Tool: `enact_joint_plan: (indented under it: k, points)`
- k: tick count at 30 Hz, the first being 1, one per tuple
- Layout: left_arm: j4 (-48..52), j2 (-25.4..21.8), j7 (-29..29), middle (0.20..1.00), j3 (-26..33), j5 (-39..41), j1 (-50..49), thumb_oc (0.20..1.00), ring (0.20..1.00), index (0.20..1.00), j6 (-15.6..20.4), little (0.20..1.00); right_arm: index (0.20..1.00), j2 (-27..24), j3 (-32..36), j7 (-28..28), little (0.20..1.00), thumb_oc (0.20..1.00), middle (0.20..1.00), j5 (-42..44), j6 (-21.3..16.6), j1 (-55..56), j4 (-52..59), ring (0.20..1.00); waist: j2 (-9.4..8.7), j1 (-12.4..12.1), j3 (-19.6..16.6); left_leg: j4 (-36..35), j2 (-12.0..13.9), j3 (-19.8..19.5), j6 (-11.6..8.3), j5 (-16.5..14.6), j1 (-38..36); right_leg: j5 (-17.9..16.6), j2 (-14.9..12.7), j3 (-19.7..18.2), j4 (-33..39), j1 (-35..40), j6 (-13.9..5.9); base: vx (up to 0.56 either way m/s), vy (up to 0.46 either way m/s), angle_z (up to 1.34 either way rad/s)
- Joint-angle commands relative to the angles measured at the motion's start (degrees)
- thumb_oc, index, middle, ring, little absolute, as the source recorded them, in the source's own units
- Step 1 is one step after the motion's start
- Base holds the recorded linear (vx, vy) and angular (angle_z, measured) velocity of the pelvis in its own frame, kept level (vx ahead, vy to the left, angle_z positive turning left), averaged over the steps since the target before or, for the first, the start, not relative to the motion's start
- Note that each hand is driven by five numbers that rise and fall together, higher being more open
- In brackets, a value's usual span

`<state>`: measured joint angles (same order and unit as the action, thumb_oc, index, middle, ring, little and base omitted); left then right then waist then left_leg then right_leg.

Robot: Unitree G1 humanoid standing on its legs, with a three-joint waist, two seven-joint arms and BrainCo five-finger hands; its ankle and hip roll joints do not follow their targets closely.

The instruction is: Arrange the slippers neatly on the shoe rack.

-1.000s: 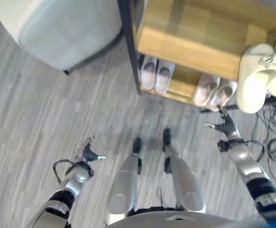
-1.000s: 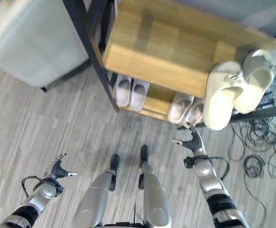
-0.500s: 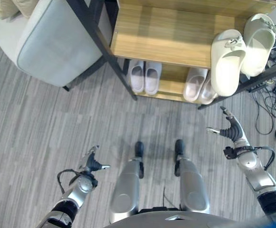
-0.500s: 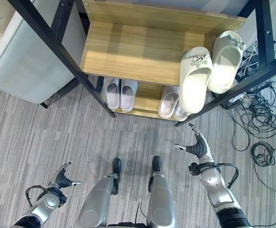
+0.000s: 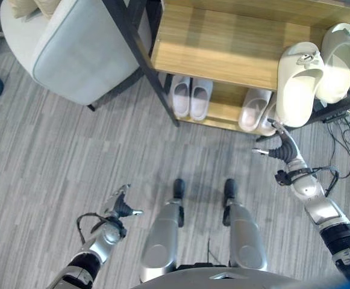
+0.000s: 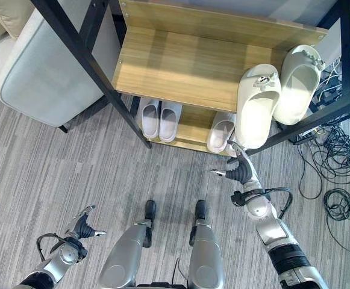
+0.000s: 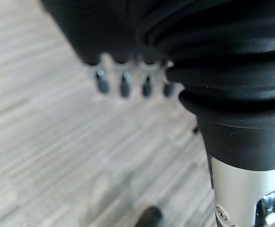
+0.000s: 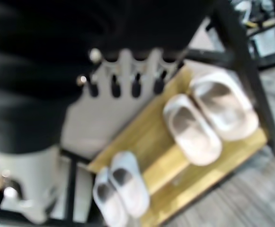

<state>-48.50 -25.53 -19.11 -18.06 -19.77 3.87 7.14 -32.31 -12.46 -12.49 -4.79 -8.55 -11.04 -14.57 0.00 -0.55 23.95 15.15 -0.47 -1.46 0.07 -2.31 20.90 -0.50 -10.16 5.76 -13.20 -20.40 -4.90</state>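
The shoe rack has a wooden upper shelf (image 5: 223, 42) and a lower shelf (image 5: 226, 111). Two cream slippers lie at the upper shelf's right end. One cream slipper (image 5: 298, 81) hangs over the front edge, and the other cream slipper (image 5: 340, 60) lies beside it. On the lower shelf sit a pale lilac pair (image 5: 191, 97) and a pinkish pair (image 5: 256, 111); both pairs also show in the right wrist view, pinkish (image 8: 208, 113) and lilac (image 8: 116, 189). My right hand (image 5: 281, 149) is open just below the overhanging slipper's end, holding nothing. My left hand (image 5: 120, 208) hangs open, low over the floor.
A light grey armchair (image 5: 78, 48) stands left of the rack. The rack's black front post (image 5: 144, 60) slants between them. Black cables (image 6: 337, 174) lie tangled on the floor to the right of the rack. Grey plank floor lies in front.
The camera has shifted. My right hand has risen towards the rack's front, closer to the overhanging cream slipper. The left hand has stayed low.
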Motion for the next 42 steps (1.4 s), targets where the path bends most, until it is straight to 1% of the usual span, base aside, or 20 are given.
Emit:
enact_joint_plan:
  k: [1,8,11,19,27,28,32,36,42]
  points:
    - [0.18,-1.68,-1.74,1.0,0.53,-1.46,-1.3,1.0,1.0,1.0,0.83,1.0,1.0,-0.91,-0.1,-1.45,1.0,1.0,1.0,-0.89,-2.45,-0.23,2.37,1.0,-0.85,-0.74,-2.88,-2.56,-0.51,-2.03,-1.56,-0.6,-0.03,2.27,-1.49,0.25,-2.46,1.63,-2.92,0.0,0.008,0.04]
    - [-0.07,-1.59,-1.83,1.0,0.32,-1.4,-1.44,1.0,1.0,1.0,0.94,1.0,1.0,-1.54,1.24,-2.62,1.0,1.0,1.0,-0.85,-2.17,-1.12,1.96,1.0,-0.64,-1.05,-2.94,-4.24,-0.65,-2.43,-1.54,0.22,-0.37,1.95,-1.52,0.47,-1.83,1.6,-3.03,0.0,0.002,0.03]
    - [-0.8,-1.47,-1.77,1.0,0.28,-1.17,-1.44,1.0,1.0,1.0,0.86,1.0,1.0,-2.63,2.05,-3.22,1.0,1.0,1.0,-0.7,-2.13,-1.9,1.78,1.0,-0.54,-1.37,-2.88,-5.04,-0.62,-2.47,-1.57,0.8,-0.27,1.76,-1.56,0.71,-1.25,1.55,-3.06,0.0,0.001,0.01]
    - [-2.58,-0.77,-0.88,1.0,-0.49,-1.14,-1.74,1.0,1.0,1.0,0.75,1.0,1.0,-4.8,4.1,-4.08,1.0,1.0,1.0,0.31,-1.92,-3.36,1.29,1.0,-0.38,-1.61,-2.96,-5.34,-0.76,-2.94,-1.59,1.13,0.03,2.03,-1.51,1.01,-1.44,1.47,-2.96,0.0,0.0,0.0]
    - [-4.56,-0.48,-0.5,1.0,-1.07,-0.35,-1.35,1.0,1.0,1.0,0.61,1.0,1.0,-5.99,4.49,-3.96,1.0,1.0,1.0,5.53,-1.85,-6.14,-4.26,1.0,-0.18,-1.93,-3.04,-6.22,-0.61,-3.26,-1.83,1.86,0.25,2.16,-1.31,1.36,-1.49,1.03,-2.82,0.0,-0.003,0.03]
    - [-5.4,-0.39,-0.22,1.0,-1.37,0.04,-1.22,1.0,1.0,1.0,0.58,1.0,1.0,-5.64,4.76,-3.29,1.0,1.0,1.0,9.81,-2.65,-6.95,-5.64,1.0,-0.02,-2.1,-3.08,-6.7,-0.54,-3.43,-1.91,2.16,0.28,2.07,-1.28,1.47,-1.29,0.92,-2.85,0.0,0.0,0.0]
    - [-6.6,0.02,0.33,1.0,-1.58,0.66,-1.27,1.0,1.0,1.0,0.61,1.0,1.0,-7.51,3.95,-2.87,1.0,1.0,1.0,10.53,-2.45,-9.12,-8.26,1.0,0.42,-2.53,-3.19,-7.68,-0.49,-3.77,-1.99,2.73,0.31,2.01,-1.23,1.54,-1.2,0.62,-2.88,0.01,0.002,0.05]
    - [-7.33,0.56,0.35,1.0,-1.89,0.84,-1.06,1.0,1.0,1.0,0.6,1.0,1.0,-8.14,3.82,-3.13,1.0,1.0,1.0,10.66,-2.48,-9.99,-8.67,1.0,0.55,-2.56,-3.45,-8.06,-0.49,-3.92,-2.0,2.96,0.34,1.99,-1.28,1.83,-0.84,0.7,-2.89,0.01,0.0,0.01]
    - [-8.16,1.21,0.64,1.0,-2.55,0.79,-0.63,1.0,1.0,1.0,0.57,1.0,1.0,-8.91,3.72,-2.85,1.0,1.0,1.0,11.63,-2.6,-11.24,-8.58,1.0,0.35,-2.77,-3.88,-8.22,-0.56,-4.32,-2.07,2.95,0.38,2.29,-1.23,2.16,-0.78,0.99,-2.84,0.02,0.001,0.04]
